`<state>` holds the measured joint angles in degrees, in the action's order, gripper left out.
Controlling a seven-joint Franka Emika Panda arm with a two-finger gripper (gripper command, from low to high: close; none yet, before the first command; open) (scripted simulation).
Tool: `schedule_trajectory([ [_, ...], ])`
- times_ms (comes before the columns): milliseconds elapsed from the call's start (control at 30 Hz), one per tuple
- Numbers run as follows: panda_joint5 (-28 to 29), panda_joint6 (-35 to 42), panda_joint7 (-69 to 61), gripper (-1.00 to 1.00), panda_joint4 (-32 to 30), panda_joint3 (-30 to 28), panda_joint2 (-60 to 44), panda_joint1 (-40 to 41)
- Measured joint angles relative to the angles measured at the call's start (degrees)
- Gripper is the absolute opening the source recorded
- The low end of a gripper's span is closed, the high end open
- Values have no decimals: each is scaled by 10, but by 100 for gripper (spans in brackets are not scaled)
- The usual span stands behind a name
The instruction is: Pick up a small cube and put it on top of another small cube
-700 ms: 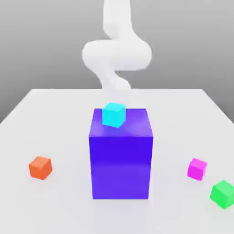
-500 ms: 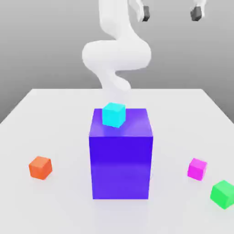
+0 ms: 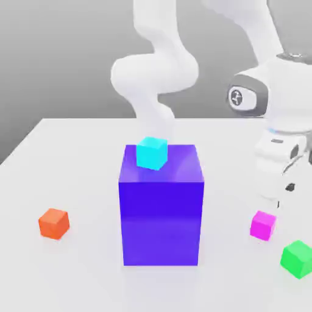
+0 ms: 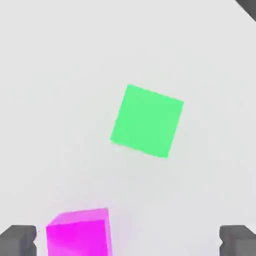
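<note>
My gripper (image 3: 279, 195) hangs open on the exterior view's right, just above the table and right behind the magenta cube (image 3: 262, 225). In the hand view the two dark fingertips (image 4: 18, 241) stand wide apart, with the magenta cube (image 4: 79, 234) showing between them, nearer the left one. The green cube (image 4: 147, 120) lies flat on the table in the middle of the hand view, and in the exterior view the green cube (image 3: 297, 258) sits near the front right corner. A cyan cube (image 3: 151, 152) rests on top of the big blue block (image 3: 161, 213).
An orange cube (image 3: 54, 223) sits alone on the exterior view's left. The big blue block stands in the middle of the white table (image 3: 73, 158). The arm's white links (image 3: 155, 73) rise behind the block.
The arm has swung down from the top of the picture to the table's right side. The gripper now hangs low by the magenta cube. No cube has moved.
</note>
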<state>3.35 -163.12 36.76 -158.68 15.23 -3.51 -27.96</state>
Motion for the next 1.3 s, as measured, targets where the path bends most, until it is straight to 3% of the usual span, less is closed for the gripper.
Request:
schedule_trajectory([
  [200, 97, -96, 69, 0, 17, -91, -125, -74],
  [233, 105, -108, 76, -100, 20, -103, -140, -84],
  [500, 102, -97, 73, -100, 18, -93, -127, -75],
  [700, 6, -5, 1, -100, 2, -42, -18, -45],
  [1000, -6, 135, -23, -100, 172, -55, -49, -18],
  [1167, 20, 79, -6, -100, 202, -74, -135, -26],
  [1200, 24, 69, -3, 100, 203, -77, -146, -28],
  [1300, 24, 69, -3, 100, 203, -77, -146, -28],
])
